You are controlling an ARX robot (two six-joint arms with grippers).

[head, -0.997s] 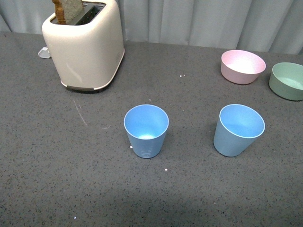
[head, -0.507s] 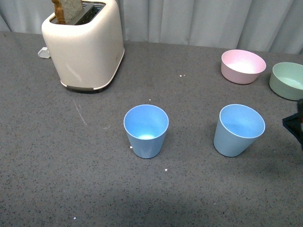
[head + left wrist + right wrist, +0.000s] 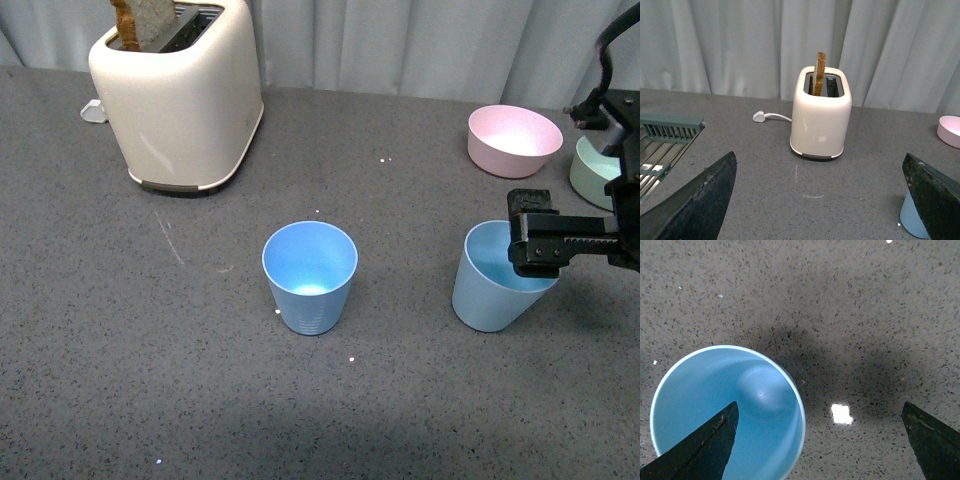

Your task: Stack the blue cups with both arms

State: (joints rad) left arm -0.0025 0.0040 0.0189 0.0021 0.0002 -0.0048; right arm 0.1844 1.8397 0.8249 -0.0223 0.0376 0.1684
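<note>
Front view: right tool [image 3: 532,236] newly above cup [image 3: 484,300]

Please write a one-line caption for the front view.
Open right tool hovers at the right blue cup; the other blue cup stands untouched near centre.

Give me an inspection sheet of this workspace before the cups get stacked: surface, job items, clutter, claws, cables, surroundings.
Surface: grey speckled countertop, a few white specks.
Job's things: left blue cup and right blue cup, both upright, apart, not stacked.
Clutter: cream toaster holding toast; pink bowl; green bowl, partly hidden by the right arm.
Claws: right claw open, at the right blue cup's rim, one finger over its mouth; left claw open, holding nothing.
Cables: white plug and cord beside the toaster; black cable on the right arm.
Surroundings: grey curtain behind; dish rack in the left wrist view.
</note>
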